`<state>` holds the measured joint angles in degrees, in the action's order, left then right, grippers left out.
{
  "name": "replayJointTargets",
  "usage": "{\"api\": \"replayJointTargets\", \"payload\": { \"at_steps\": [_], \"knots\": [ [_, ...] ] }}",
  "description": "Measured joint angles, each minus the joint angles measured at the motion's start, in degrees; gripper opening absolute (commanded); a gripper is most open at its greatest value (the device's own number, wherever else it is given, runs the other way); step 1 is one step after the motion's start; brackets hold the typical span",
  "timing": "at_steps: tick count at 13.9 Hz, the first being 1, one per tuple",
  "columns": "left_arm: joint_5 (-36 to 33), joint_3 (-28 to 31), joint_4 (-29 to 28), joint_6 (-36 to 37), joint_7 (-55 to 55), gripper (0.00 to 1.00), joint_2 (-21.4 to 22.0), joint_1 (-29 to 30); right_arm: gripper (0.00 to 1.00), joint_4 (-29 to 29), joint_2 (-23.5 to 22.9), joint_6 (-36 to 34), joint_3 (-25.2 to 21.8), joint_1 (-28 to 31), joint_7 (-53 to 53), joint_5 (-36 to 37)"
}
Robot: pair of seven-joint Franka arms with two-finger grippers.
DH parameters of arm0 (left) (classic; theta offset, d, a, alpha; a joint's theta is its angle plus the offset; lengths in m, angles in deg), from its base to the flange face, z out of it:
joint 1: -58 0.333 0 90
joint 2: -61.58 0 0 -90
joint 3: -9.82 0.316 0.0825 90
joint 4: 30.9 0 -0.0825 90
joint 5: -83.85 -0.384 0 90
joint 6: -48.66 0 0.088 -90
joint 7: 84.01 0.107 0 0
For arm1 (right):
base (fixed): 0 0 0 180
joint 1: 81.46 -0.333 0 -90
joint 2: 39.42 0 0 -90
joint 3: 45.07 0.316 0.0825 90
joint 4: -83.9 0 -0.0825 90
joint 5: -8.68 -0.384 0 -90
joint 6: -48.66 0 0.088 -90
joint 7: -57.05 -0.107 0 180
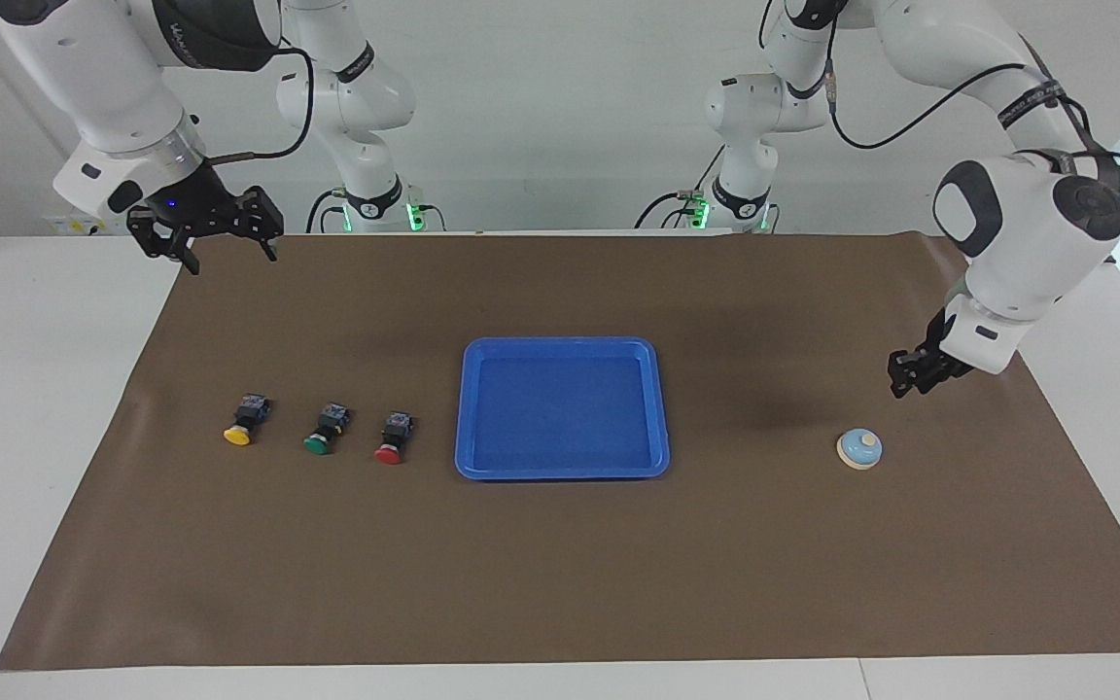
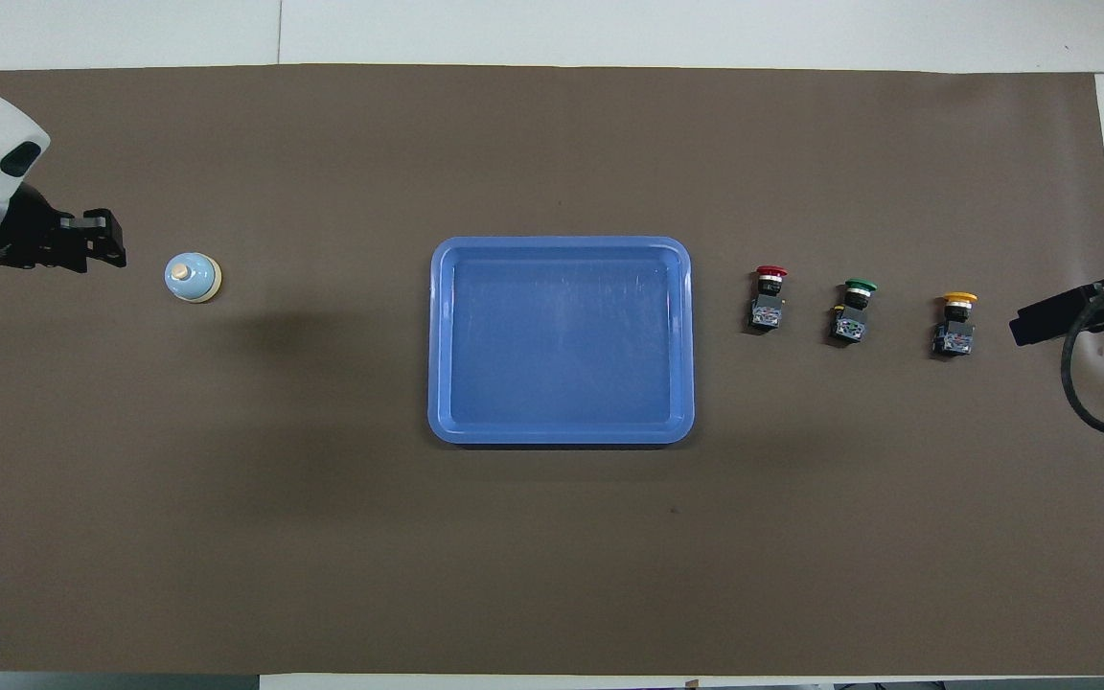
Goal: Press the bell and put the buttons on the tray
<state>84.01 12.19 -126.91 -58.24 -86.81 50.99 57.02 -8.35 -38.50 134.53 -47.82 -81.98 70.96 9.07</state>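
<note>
Left gripper point(image 1: 910, 373) over mat beside bell point(image 1: 859, 449), fingers' gap unclear, holding nothing. Right gripper point(image 1: 215, 226) waits, fingers spread, empty; should straddle red button point(image 1: 392, 438) body squarely.

I see a bright blue tray point(image 1: 562, 352), a light blue bell point(image 1: 858, 449) with cream knob, red, green and yellow buttons point(image 1: 324, 431), a brown mat point(image 1: 560, 564).

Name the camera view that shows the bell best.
The overhead view: the bell sits unobstructed, its blue dome, cream knob and tan rim seen from above. The facing view shows the bell too, slantwise.
</note>
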Motion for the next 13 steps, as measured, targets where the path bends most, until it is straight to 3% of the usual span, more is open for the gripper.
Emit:
{"api": "replayJointTargets", "payload": {
  "at_steps": [6,13],
  "knots": [
    [0.0,-0.1,-0.1,10.0,0.0,1.0,9.3,-0.1,1.0,0.0,0.0,0.0,0.0,0.0,0.0,0.0],
    [0.0,-0.4,-0.4,12.4,0.0,1.0,10.5,-0.2,1.0,0.0,0.0,-0.4,0.1,-0.1,0.0,0.0]
  ]
}}
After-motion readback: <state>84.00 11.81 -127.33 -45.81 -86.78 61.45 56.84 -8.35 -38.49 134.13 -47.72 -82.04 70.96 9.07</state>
